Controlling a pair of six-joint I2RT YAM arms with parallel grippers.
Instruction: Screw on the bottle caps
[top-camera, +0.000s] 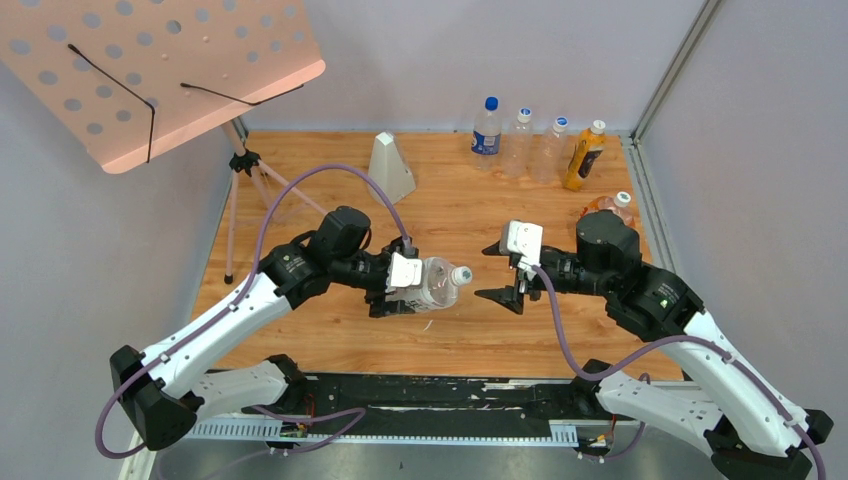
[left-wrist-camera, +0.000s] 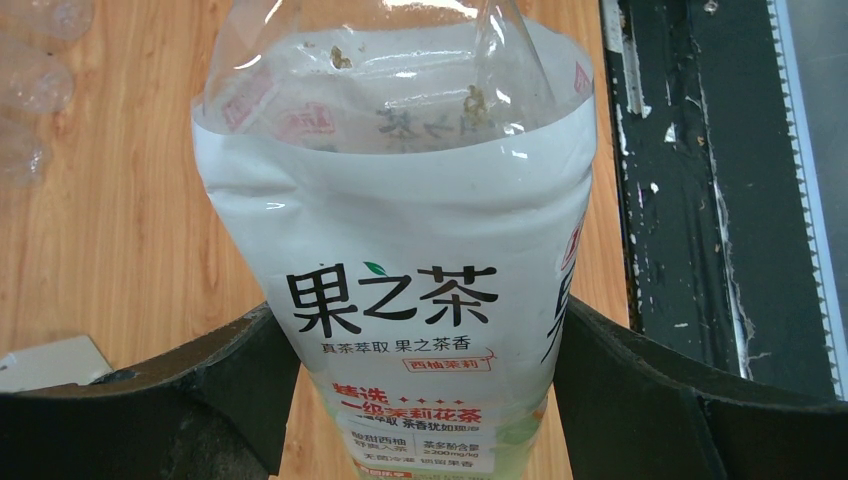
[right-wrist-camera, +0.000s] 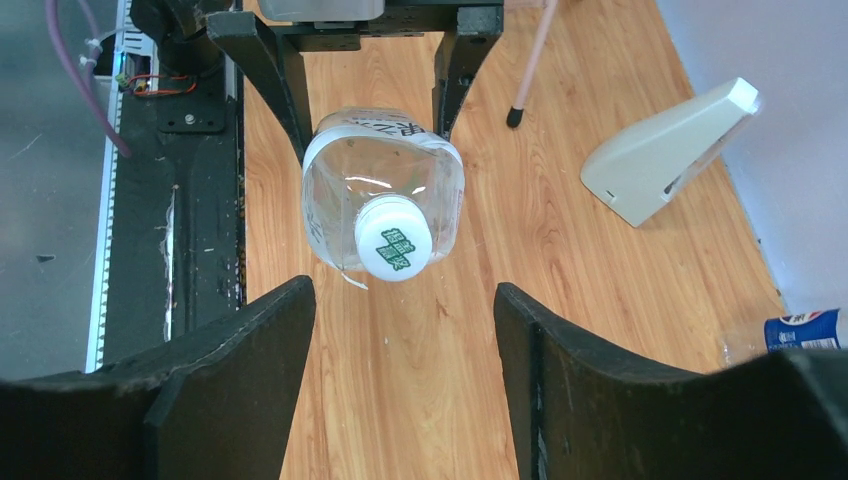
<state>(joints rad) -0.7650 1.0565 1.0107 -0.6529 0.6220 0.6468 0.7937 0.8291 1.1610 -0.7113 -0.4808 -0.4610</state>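
My left gripper (top-camera: 400, 290) (left-wrist-camera: 425, 335) is shut on the larger clear bottle (top-camera: 437, 284) (left-wrist-camera: 400, 230) with the green-white-orange label. It holds the bottle level above the table, neck pointing right. A white bottle cap (top-camera: 461, 274) (right-wrist-camera: 394, 238) sits on the neck. My right gripper (top-camera: 497, 272) (right-wrist-camera: 405, 300) hangs open just right of that cap, apart from it, nothing between its fingers. The smaller bottle (top-camera: 603, 206) with the orange label lies at the back right, a white cap (top-camera: 623, 198) on its end.
Several other bottles stand along the back edge, among them a blue-labelled one (top-camera: 486, 128) and an orange juice one (top-camera: 584, 155). A white wedge-shaped object (top-camera: 390, 168) (right-wrist-camera: 670, 150) stands at the back middle. A pink music stand (top-camera: 150, 70) on tripod legs overhangs the left.
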